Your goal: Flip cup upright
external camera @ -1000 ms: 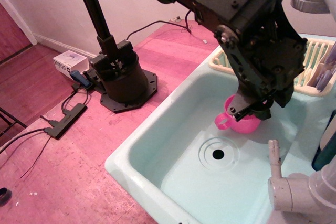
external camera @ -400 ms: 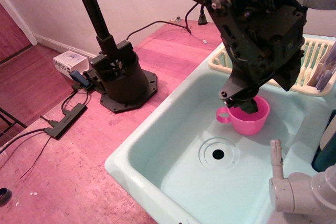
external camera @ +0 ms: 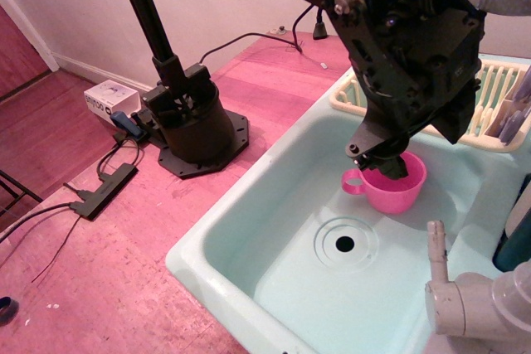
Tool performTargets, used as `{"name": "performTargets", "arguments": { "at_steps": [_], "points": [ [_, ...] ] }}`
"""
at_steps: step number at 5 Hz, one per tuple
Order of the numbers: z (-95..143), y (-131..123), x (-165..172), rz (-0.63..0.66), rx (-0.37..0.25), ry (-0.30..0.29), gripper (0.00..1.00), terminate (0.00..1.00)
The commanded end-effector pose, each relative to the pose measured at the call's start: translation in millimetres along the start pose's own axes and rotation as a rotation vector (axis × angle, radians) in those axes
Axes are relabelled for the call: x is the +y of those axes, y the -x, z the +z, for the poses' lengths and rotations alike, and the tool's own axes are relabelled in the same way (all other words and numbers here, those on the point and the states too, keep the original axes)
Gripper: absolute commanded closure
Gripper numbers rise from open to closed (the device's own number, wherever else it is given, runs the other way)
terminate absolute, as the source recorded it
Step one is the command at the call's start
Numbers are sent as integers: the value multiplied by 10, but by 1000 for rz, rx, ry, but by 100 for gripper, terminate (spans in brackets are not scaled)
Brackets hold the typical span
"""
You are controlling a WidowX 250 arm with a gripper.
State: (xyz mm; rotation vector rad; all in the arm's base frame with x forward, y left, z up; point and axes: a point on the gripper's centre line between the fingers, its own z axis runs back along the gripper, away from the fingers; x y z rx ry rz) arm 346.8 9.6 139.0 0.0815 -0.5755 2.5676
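The cup [external camera: 392,190] stands upright in the pale green sink [external camera: 274,205], mouth facing up and base on the sink floor, so its long axis runs close to vertical. Its small loop handle sticks out to the left of the picture, toward the left wall of the basin. It sits in the back half of the sink, up and to the right of the round drain [external camera: 344,244] and well apart from it. The black tool [external camera: 390,163] comes down from above with its tips dipping into the cup's mouth at the back of the rim; the tips are dark against the dark body, and I cannot tell whether they are spread or pressing on the rim. The back of the rim and most of the inside are hidden behind the tool. The cup is bright pink plastic, with a rounded body that narrows toward the bottom and a wide rim. A white faucet [external camera: 465,300] is cut off at the lower right corner, and a cream dish rack [external camera: 489,93] behind the sink is partly covered by the arm.
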Motion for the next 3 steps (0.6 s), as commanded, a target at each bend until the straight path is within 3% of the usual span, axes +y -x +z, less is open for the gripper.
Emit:
{"name": "performTargets", "arguments": {
  "at_steps": [1, 2, 3],
  "points": [
    [254, -23, -171, 32, 75, 39, 0, 0],
    [254, -23, -171, 32, 75, 39, 0, 0],
    [254, -23, -171, 32, 75, 39, 0, 100]
  ]
}}
